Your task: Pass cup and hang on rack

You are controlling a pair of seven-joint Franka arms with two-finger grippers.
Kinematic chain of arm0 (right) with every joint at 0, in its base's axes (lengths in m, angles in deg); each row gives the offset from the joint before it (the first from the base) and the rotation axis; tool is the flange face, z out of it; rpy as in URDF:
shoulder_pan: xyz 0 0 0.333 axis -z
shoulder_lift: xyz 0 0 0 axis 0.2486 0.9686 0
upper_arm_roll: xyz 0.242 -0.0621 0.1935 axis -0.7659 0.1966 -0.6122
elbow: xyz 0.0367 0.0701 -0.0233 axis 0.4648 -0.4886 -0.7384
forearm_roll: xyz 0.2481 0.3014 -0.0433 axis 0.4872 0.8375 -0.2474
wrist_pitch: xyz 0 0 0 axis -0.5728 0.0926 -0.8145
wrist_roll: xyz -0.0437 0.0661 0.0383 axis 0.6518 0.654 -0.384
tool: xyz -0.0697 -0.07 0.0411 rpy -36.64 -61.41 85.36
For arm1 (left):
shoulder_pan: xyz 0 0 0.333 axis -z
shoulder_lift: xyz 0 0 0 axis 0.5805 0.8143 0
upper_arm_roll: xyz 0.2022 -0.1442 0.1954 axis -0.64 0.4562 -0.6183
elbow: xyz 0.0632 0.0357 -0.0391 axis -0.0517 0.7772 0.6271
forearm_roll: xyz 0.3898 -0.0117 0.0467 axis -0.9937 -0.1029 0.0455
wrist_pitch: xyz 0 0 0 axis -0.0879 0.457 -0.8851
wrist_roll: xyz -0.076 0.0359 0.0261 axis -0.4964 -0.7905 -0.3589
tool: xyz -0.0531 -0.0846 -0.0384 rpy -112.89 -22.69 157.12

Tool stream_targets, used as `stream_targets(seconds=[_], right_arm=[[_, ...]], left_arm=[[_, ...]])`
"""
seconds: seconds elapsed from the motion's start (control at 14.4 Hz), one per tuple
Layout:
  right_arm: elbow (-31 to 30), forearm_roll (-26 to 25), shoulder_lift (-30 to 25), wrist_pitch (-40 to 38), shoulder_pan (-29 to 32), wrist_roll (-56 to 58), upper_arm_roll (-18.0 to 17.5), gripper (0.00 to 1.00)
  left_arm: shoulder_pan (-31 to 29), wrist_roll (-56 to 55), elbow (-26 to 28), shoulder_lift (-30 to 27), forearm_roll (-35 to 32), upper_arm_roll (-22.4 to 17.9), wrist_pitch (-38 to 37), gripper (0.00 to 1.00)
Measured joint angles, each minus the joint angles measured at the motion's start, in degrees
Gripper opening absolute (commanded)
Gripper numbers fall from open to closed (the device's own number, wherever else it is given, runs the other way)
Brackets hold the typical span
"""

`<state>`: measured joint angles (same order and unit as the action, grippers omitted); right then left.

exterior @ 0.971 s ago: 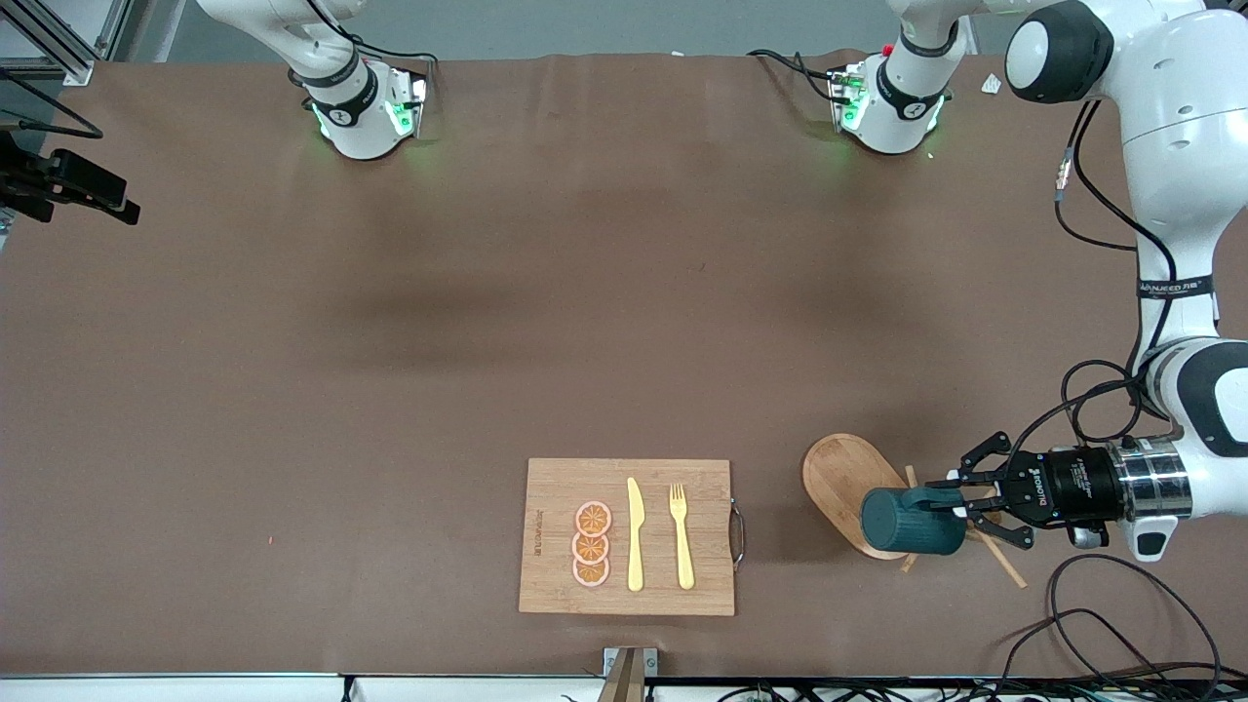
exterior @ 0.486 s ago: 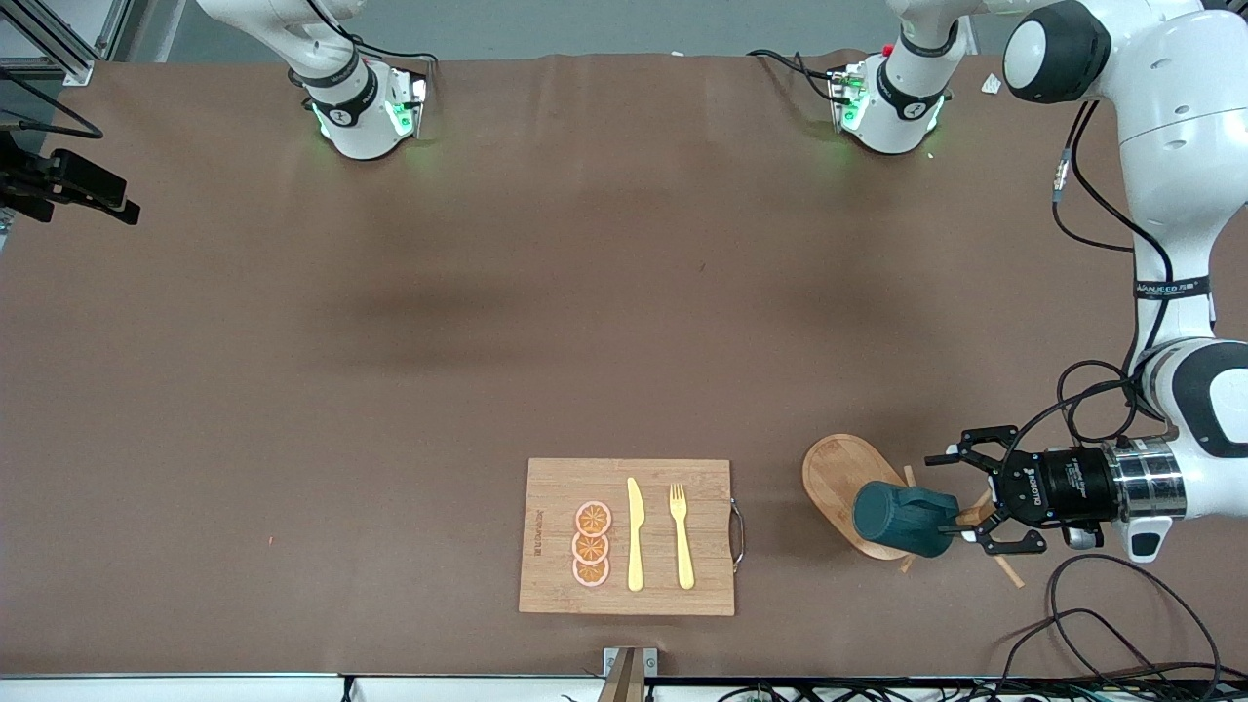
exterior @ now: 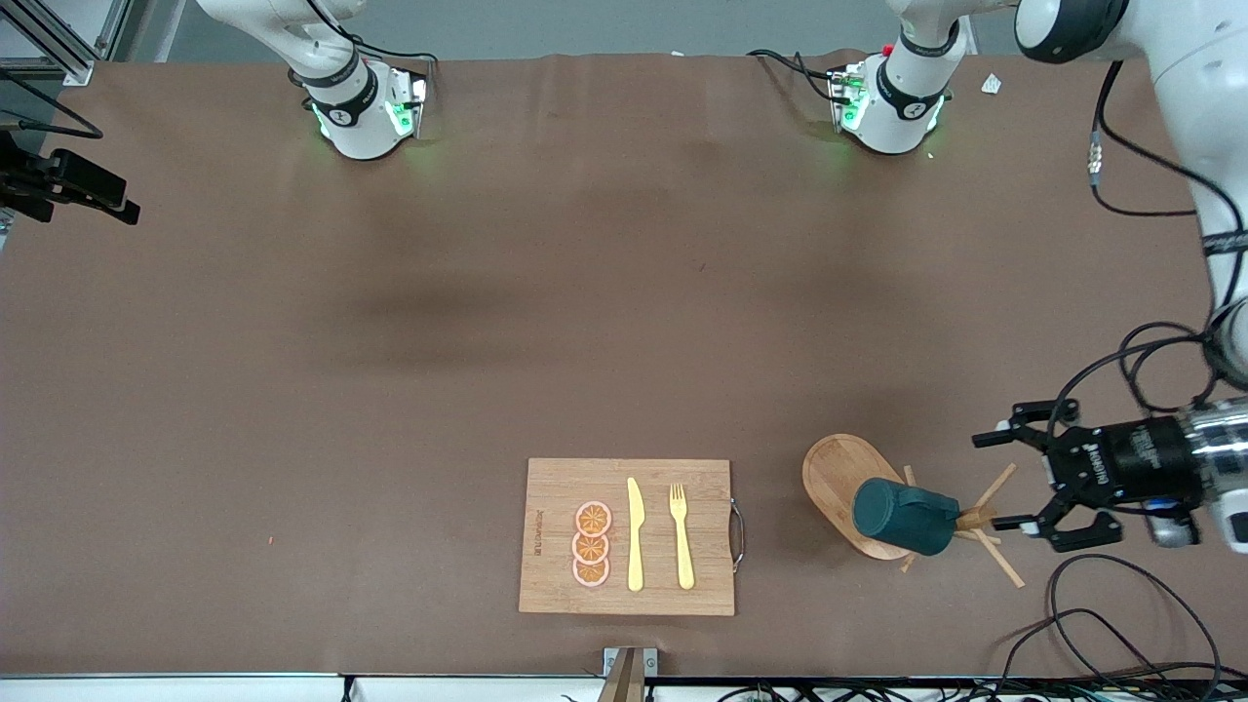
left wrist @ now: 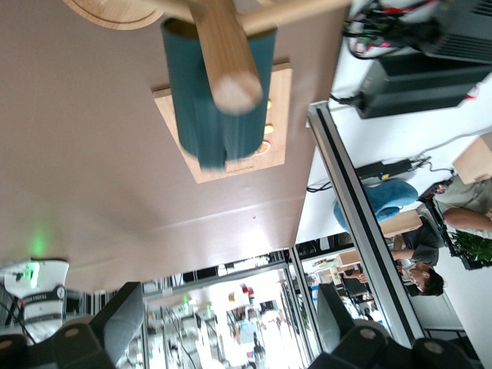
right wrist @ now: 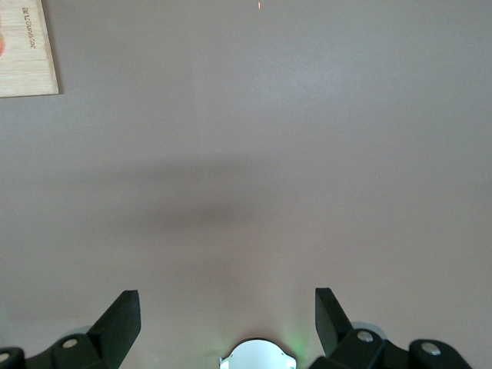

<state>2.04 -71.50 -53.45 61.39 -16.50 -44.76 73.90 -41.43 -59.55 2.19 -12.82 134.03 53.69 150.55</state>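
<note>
The dark teal cup (exterior: 902,517) hangs tilted on a peg of the wooden rack (exterior: 834,473), clear of any fingers. My left gripper (exterior: 992,483) stands open just off the rack's pegs, toward the left arm's end of the table, holding nothing. In the left wrist view the cup (left wrist: 219,115) hangs by the rack's post (left wrist: 227,54), well away from the open left gripper (left wrist: 228,323). My right gripper (right wrist: 228,319) is open over bare brown table and is in sight at the left edge of the front view.
A bamboo cutting board (exterior: 629,536) with a yellow knife (exterior: 635,534), a yellow fork (exterior: 682,536) and orange slices (exterior: 592,544) lies beside the rack, toward the right arm's end. Loose cables (exterior: 1102,624) lie near the table's front edge under the left arm.
My left gripper opened, let go of the cup and drew back toward the left arm's end. The cup stayed hanging on the rack. The right arm has not moved.
</note>
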Motion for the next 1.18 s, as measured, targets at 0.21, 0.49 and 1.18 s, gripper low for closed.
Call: stream_targets(seconds=[0.21, 0.49, 1.18], right_arm=[[0.0, 0.0, 0.0, 0.0, 0.0, 0.0, 0.03, 1.0], [0.0, 0.0, 0.0, 0.0, 0.0, 0.0, 0.03, 1.0], [0.01, 0.0, 0.0, -0.01, 0.0, 0.0, 0.04, 1.0]], left_arm=[[0.4, 0.15, 0.02, -5.11, -6.86, 0.27, -0.28, 1.0], [4.53, 6.93, 0.13, -9.56, -25.24, 1.46, -1.13, 1.0], [6.54, 38.67, 0.73, -21.93, -53.51, 1.62, -18.99, 1.0]])
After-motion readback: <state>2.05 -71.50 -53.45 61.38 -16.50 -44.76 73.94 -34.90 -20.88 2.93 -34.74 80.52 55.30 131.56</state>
